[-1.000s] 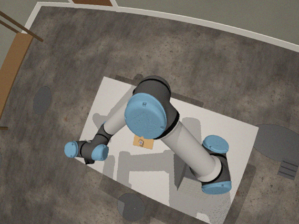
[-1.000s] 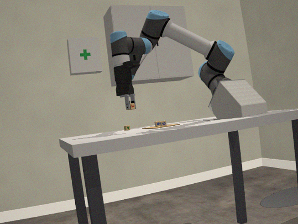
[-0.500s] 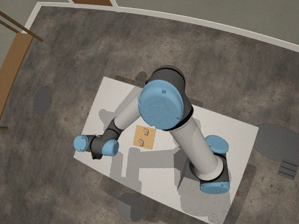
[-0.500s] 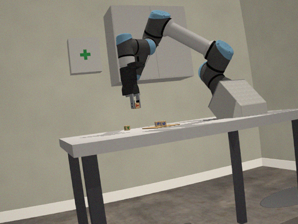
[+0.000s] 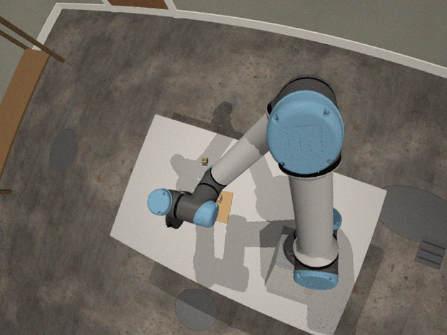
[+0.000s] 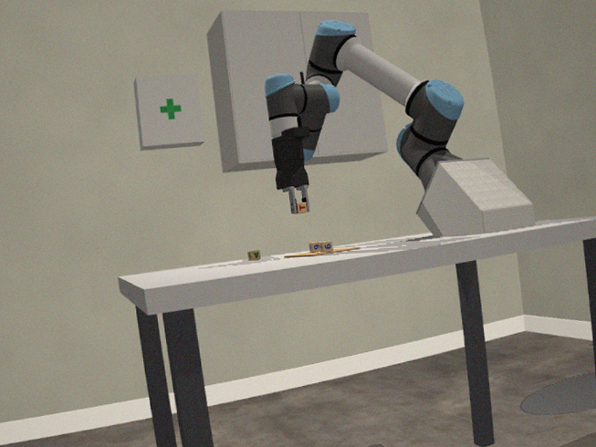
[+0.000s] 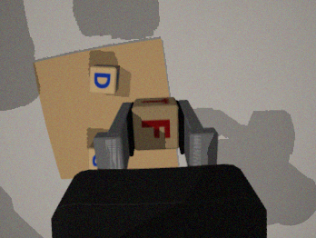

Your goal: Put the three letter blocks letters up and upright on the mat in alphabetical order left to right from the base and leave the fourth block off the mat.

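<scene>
My gripper [image 7: 155, 117] [image 6: 300, 206] is shut on a wooden block with a red F [image 7: 158, 123] [image 6: 302, 206] and holds it high above the table. Below lies the tan mat [image 7: 61, 100] [image 6: 347, 248] [image 5: 225, 212]. In the wrist view a block with a blue D [image 7: 103, 79] lies on it. A second block with a blue letter [image 7: 92, 155] also lies on the mat, mostly hidden by my finger. In the exterior view the two blocks [image 6: 315, 246] [image 6: 327, 246] stand side by side. A block with a green letter [image 6: 253, 254] [image 5: 204, 160] lies off the mat on the white table [image 6: 291, 278].
The robot's base pedestal [image 6: 473, 196] [image 5: 287, 276] stands at one end of the table. The arm's elbow [image 5: 304, 132] hangs over the table and hides part of it from above. A wall cabinet [image 6: 240, 89] is behind the arm.
</scene>
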Controlling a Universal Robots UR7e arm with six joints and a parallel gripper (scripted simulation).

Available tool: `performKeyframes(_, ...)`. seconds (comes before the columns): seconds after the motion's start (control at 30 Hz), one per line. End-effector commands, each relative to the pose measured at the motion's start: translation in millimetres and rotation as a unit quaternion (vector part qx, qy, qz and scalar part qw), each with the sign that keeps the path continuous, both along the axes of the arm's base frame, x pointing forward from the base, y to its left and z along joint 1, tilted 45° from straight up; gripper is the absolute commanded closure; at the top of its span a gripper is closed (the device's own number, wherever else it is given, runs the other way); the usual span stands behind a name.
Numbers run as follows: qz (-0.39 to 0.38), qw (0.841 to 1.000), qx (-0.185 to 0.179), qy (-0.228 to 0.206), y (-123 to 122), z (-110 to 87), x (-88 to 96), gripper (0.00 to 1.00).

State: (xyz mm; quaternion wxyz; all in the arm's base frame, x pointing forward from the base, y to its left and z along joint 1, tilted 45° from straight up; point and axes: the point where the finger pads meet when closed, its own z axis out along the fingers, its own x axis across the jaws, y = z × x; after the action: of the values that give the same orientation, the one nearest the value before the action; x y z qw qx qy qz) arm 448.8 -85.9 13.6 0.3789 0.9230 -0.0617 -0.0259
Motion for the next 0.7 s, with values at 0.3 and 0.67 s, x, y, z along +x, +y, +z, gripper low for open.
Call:
performKeyframes(0.3, -0.045, 0.998, -0.008, -0.046, -10.7, 15.6, -57.8, 0.51)
performKeyframes(0.67, -0.044, 0.998, -0.008, -0.046, -10.3, 15.8, -57.4, 0.51)
